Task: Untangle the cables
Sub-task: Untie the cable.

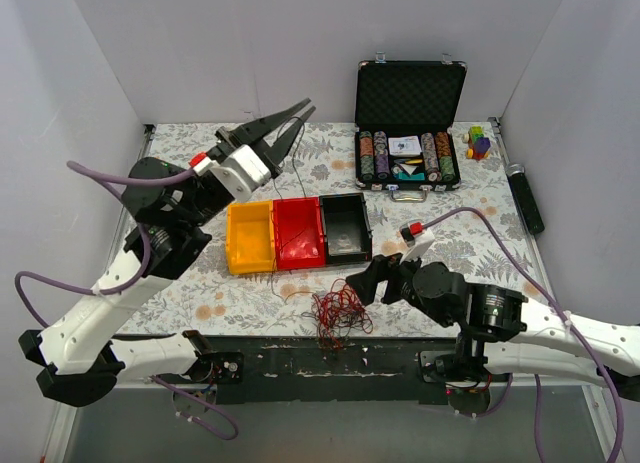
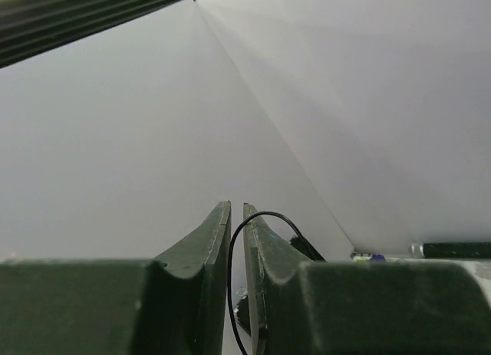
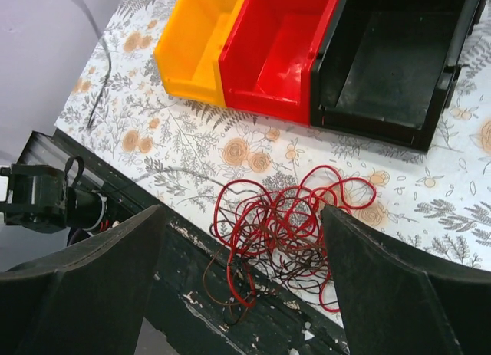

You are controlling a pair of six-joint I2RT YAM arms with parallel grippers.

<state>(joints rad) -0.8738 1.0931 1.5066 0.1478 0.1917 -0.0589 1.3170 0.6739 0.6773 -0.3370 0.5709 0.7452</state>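
Note:
The cables (image 1: 338,311) are a fist-sized tangle of red and dark strands at the table's near edge, with some loops hanging over it. In the right wrist view the tangle (image 3: 291,225) sits between and below the wide-apart fingers of my right gripper (image 3: 242,217), which touch nothing. That gripper (image 1: 365,283) hovers just right of the tangle. My left gripper (image 1: 292,118) is raised high over the back of the table. Its jaws (image 2: 236,209) are nearly together on a thin black cable (image 2: 229,255), which loops over one fingertip and hangs down.
A yellow bin (image 1: 250,238), a red bin (image 1: 299,233) and a black bin (image 1: 345,226) stand in a row behind the tangle. An open case of poker chips (image 1: 408,158), a small coloured toy (image 1: 479,143) and a black cylinder (image 1: 526,198) lie at the back right.

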